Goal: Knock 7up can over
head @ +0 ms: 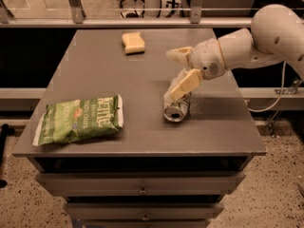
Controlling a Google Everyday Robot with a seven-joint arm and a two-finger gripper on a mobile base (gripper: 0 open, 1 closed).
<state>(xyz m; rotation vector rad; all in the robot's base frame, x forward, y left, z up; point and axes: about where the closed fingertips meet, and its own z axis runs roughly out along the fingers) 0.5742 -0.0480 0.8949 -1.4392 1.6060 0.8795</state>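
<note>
The 7up can [176,108] lies on its side on the grey table [142,127], right of centre, with its silver top facing the front edge. My gripper [179,72] is just above and behind the can. It is open, with the lower finger [185,84] resting against the can's upper side and the upper finger [179,55] clear of it. The white arm reaches in from the right.
A green Kettle chip bag [80,119] lies flat at the front left. A yellow sponge [133,42] sits near the back edge. The table's right edge is well away from the can. Drawers are below the table top, and office chairs stand behind a rail.
</note>
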